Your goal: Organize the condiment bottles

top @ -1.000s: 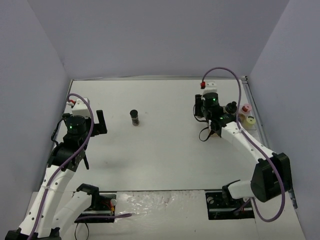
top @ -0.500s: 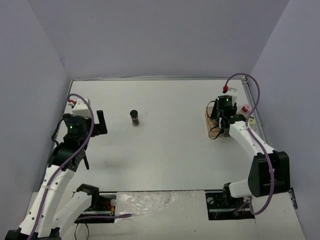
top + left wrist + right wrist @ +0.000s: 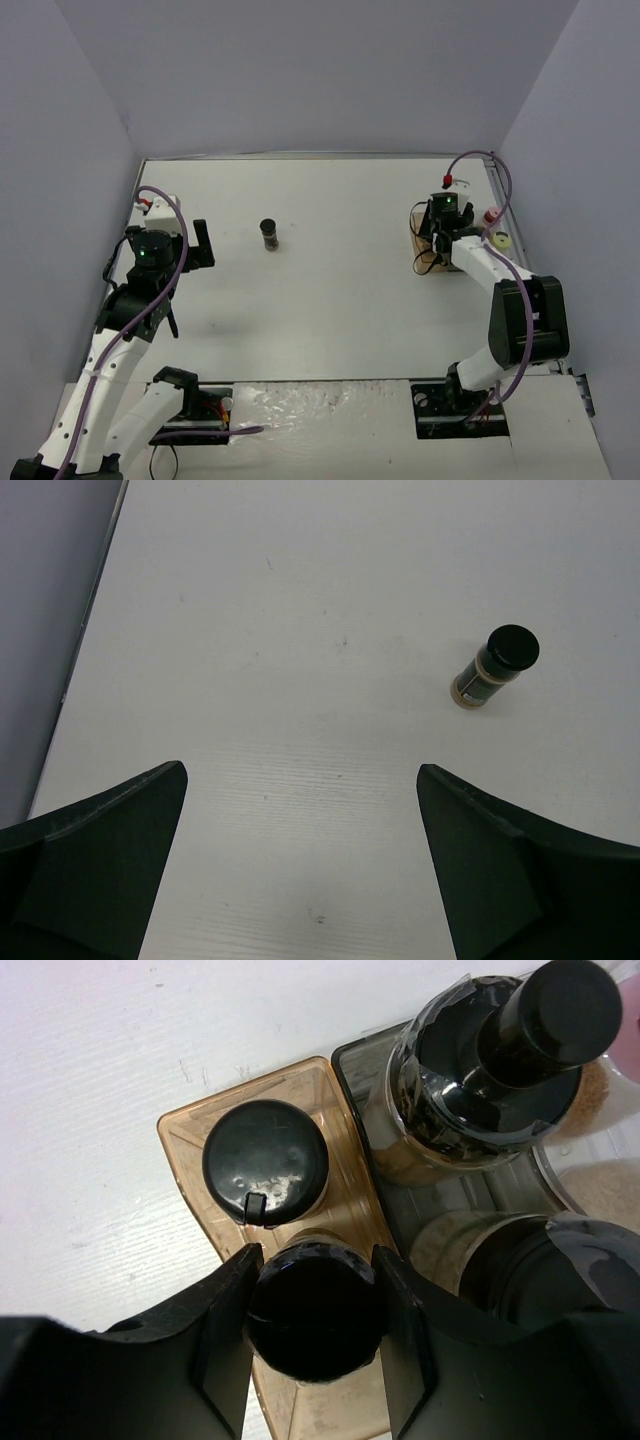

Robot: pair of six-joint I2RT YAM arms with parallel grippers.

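Note:
One black-capped condiment bottle (image 3: 268,235) with beige contents stands alone on the white table, left of centre; it also shows in the left wrist view (image 3: 494,666). My left gripper (image 3: 200,245) is open and empty, well short of it, with its fingers (image 3: 100,870) spread wide. My right gripper (image 3: 438,230) is shut on a black-capped bottle (image 3: 315,1315) and holds it over the amber tray compartment (image 3: 190,1135). Another black-capped bottle (image 3: 265,1163) stands in that compartment just beyond it. A pink-capped bottle (image 3: 491,217) and a pale-yellow-capped one (image 3: 499,240) stand at the right.
A grey tray section (image 3: 440,1200) beside the amber one holds a black-capped bottle (image 3: 490,1070) and another dark-topped one (image 3: 540,1270). The tray (image 3: 418,245) sits near the table's right edge. A purple cable loops over my right arm.
My right arm has swung right from beside the tray to over it, carrying the bottle, then settled slightly left. The left arm and the lone bottle have not moved.

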